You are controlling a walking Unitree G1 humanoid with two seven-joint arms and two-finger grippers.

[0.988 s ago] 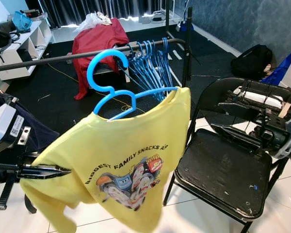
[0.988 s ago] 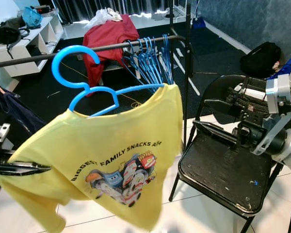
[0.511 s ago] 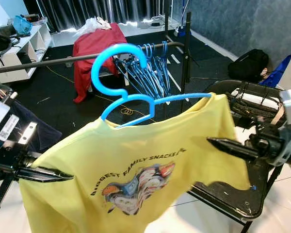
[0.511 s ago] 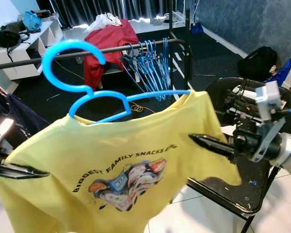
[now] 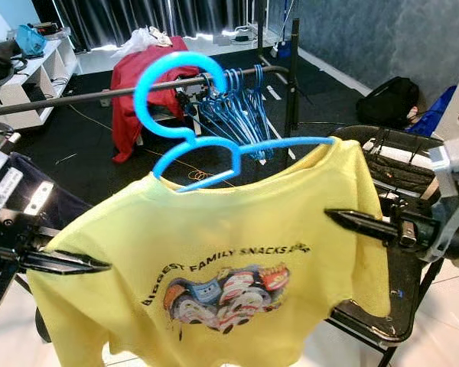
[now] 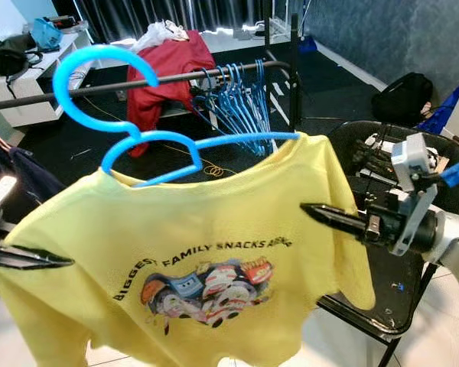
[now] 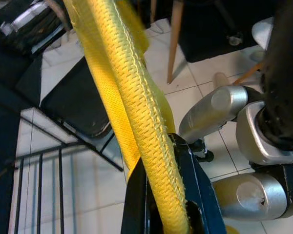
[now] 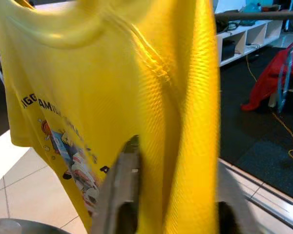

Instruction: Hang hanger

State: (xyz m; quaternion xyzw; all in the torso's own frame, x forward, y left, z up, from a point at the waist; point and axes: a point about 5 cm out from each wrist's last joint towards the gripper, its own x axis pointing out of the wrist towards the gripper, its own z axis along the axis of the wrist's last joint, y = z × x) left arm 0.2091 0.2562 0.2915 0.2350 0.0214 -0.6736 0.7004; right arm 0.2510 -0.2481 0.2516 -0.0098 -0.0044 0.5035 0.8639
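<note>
Hanger [image 5: 185, 107] (yellow shirt [image 5: 214, 252] on it) held by both grippers.

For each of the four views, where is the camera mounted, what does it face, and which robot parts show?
Left eye view: on the head, looking down at the yellow shirt on a blue hanger before the rail; left gripper and right gripper show.
Right eye view: the same scene, shifted.
Left wrist view: along its fingers, shut on the shirt's edge; silver robot limbs show beyond.
Right wrist view: along its fingers, which straddle the shirt.
All four views share the shirt.
</note>
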